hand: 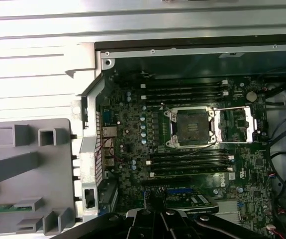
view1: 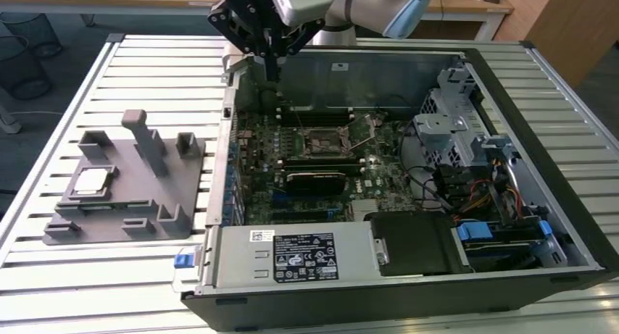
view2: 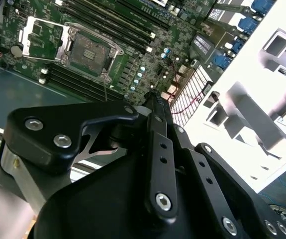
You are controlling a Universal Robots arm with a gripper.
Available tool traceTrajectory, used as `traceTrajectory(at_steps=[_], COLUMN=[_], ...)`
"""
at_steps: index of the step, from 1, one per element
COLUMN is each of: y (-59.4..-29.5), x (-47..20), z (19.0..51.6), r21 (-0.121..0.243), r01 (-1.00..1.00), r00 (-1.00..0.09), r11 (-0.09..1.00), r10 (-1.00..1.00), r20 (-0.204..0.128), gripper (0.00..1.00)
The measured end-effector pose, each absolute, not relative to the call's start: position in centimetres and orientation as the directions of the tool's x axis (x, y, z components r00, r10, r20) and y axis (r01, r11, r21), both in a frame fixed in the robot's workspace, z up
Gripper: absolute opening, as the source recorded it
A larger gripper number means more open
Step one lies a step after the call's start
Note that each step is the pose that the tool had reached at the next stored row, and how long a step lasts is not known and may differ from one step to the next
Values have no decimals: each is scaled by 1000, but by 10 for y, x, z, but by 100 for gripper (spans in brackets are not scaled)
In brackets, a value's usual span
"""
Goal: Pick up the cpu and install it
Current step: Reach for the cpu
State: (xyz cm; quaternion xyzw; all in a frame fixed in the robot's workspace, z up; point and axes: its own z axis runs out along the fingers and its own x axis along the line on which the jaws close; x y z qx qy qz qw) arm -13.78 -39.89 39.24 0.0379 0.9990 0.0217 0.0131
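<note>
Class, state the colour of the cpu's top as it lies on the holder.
The cpu is silvery-white on top; clearest in the exterior view.

arm (view1: 382,8): we come in from the exterior view's far edge, bent downward at its end | gripper (view1: 272,73): we point it straight down | fingers (view2: 158,149): we hold them together, empty
</note>
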Motion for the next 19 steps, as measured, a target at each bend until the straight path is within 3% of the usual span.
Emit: traceTrajectory(at_steps=[19], y=[-399], x=[-143], z=[391], r21=[44], r01=[75], r00=[-997], r11=[996], r10=[76], r20=[-24], gripper=[11])
